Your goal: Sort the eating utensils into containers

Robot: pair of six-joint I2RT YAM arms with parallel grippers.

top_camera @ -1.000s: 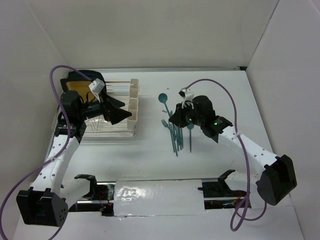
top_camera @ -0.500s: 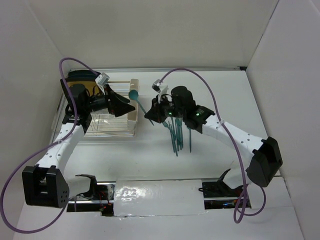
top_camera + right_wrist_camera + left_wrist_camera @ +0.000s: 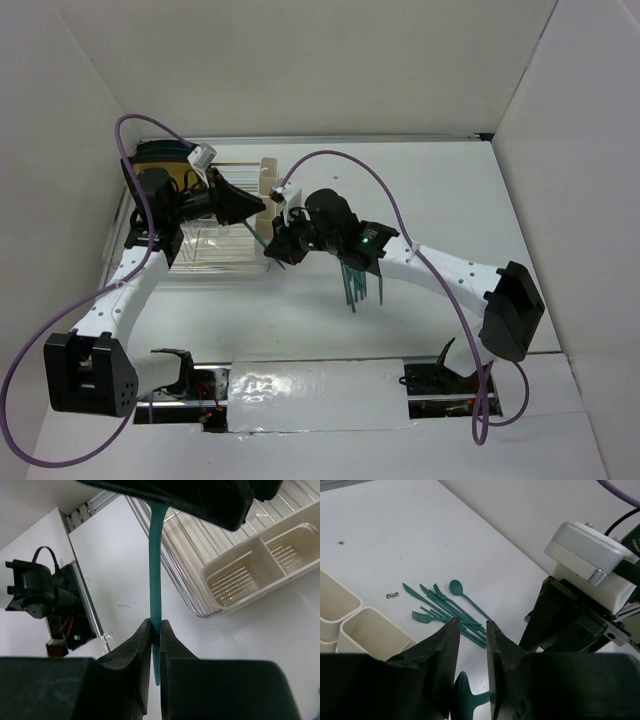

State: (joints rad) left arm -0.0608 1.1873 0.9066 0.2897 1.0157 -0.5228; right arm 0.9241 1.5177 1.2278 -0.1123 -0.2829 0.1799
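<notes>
While the right gripper (image 3: pixel 155 626) has its jaws clenched on the handle of a green spoon (image 3: pixel 158 565), the spoon's bowl sits just below the left gripper (image 3: pixel 471 627), whose jaws stand parted and grasp nothing. This looks like a hand-over between arms. Next, the left jaws would need to close on the spoon before the right lets go, then carry it to the cups (image 3: pixel 367 630) just beside them. The other utensils (image 3: pixel 447 612) lie on the surface (image 3: pixel 420 530) beyond the left jaws.

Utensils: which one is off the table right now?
The spoon whose handle is clamped in the right gripper, its bowl up by the open left gripper. Every other utensil lies in the loose pile on the table.
</notes>
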